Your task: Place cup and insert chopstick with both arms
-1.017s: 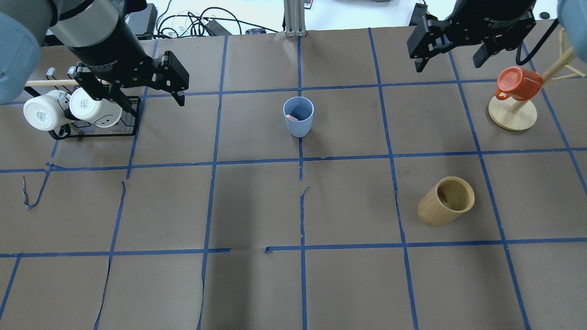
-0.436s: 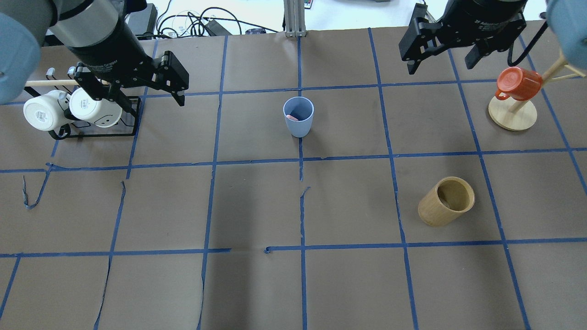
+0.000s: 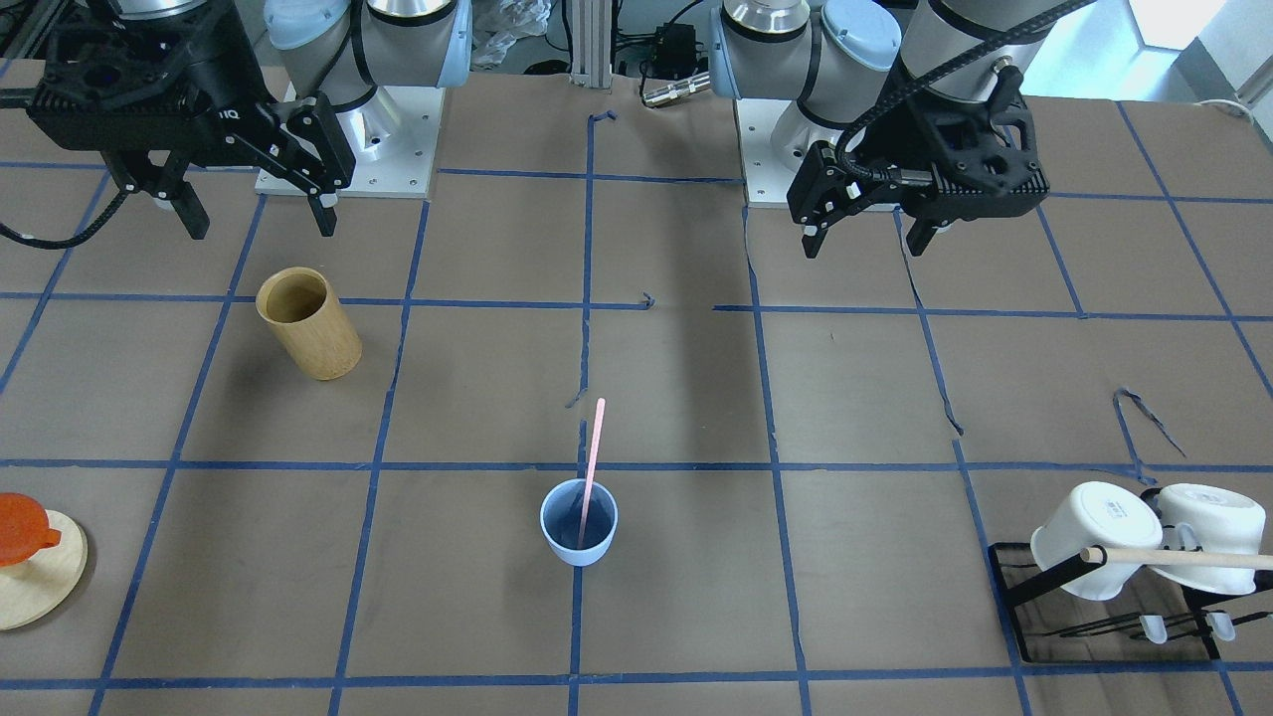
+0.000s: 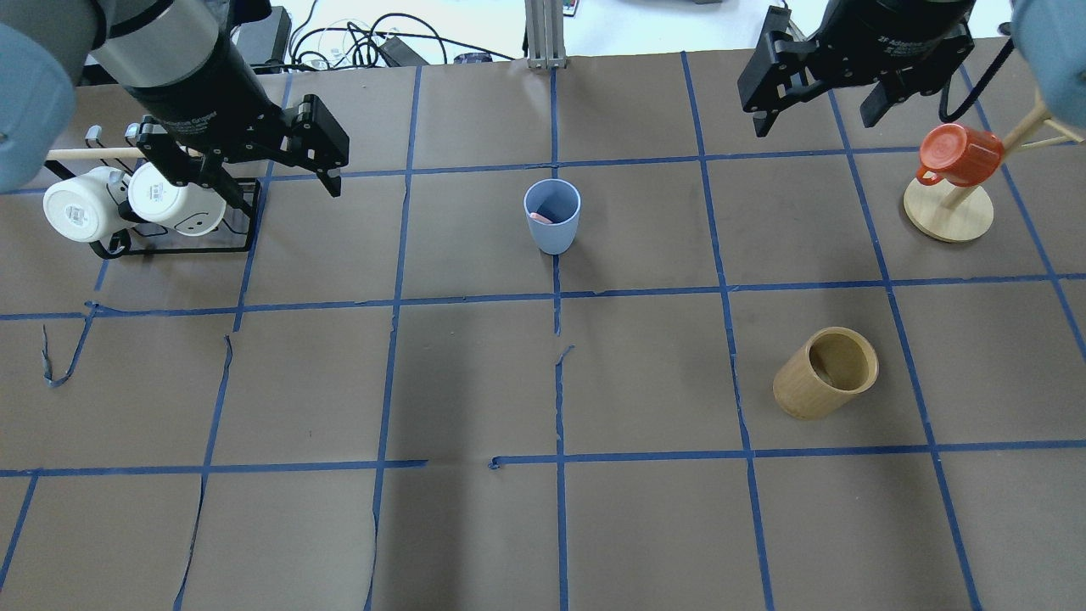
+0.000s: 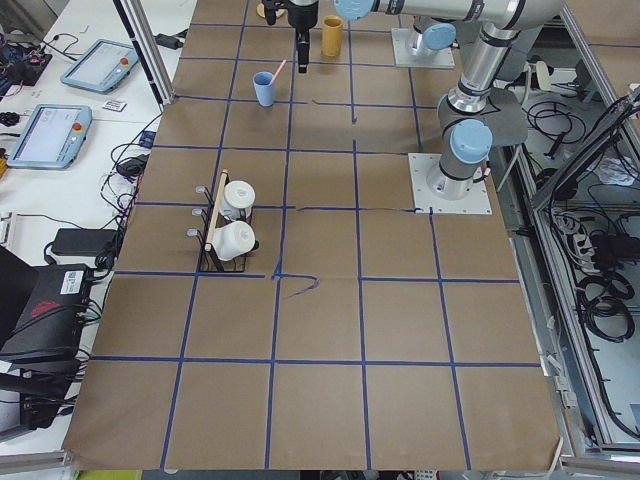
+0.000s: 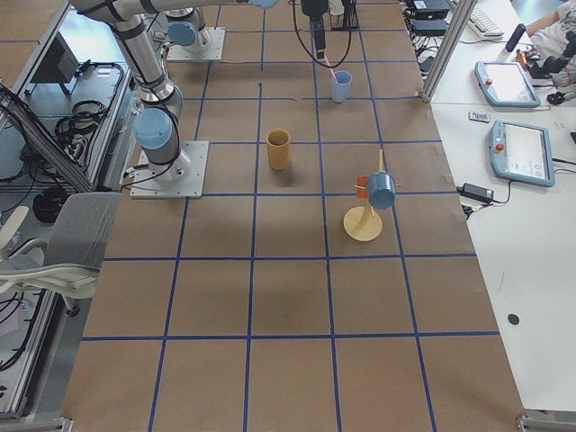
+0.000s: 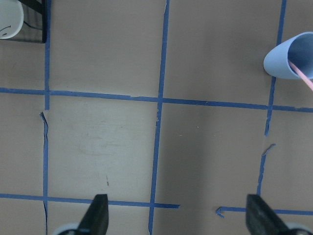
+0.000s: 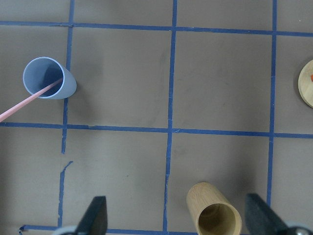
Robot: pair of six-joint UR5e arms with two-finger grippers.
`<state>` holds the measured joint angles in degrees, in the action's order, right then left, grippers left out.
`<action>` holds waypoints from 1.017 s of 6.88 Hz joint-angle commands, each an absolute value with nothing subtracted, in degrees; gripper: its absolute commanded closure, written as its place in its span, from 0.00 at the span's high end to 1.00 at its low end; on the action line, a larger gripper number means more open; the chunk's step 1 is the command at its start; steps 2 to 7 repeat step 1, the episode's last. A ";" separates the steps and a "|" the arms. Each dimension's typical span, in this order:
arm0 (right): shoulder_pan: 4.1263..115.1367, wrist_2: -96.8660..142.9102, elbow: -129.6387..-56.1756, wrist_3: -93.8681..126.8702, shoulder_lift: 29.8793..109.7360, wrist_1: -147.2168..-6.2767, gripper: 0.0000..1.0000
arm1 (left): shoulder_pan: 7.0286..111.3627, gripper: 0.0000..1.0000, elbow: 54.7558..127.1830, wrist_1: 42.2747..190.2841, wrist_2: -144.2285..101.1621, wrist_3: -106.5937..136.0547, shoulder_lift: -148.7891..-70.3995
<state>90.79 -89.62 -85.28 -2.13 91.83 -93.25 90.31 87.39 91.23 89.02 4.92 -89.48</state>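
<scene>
The pale blue cup (image 4: 552,222) stands upright on the table at centre back; it also shows in the front view (image 3: 579,527). The pink chopstick (image 3: 593,457) stands inside it and leans against the rim; only its top end shows in the overhead view (image 4: 540,218). My left gripper (image 4: 271,180) is open and empty, high above the table to the cup's left, beside the mug rack. My right gripper (image 4: 814,120) is open and empty, high at the back right. The left wrist view shows the cup (image 7: 286,61) at the upper right. The right wrist view shows the cup (image 8: 49,78) at the upper left.
A tan bamboo cylinder (image 4: 827,372) stands at the right front of the cup. A black wire rack (image 4: 170,249) with two white mugs (image 4: 81,210) and a wooden rod sits at the left. A red mug (image 4: 959,153) hangs on a wooden stand (image 4: 948,216) at the far right.
My right gripper has moved a little toward the left, still open. The left gripper, the cup and the chopstick have not moved.
</scene>
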 commanded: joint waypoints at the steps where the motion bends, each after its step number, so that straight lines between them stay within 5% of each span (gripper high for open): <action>1: 90.79 -89.56 -85.34 -2.20 91.67 -93.25 1.00 | 90.26 1.00 87.45 91.23 89.03 4.92 -89.47; 7: 90.79 -89.56 -85.34 -2.20 91.67 -93.25 1.00 | 90.26 1.00 87.45 91.23 89.03 4.92 -89.47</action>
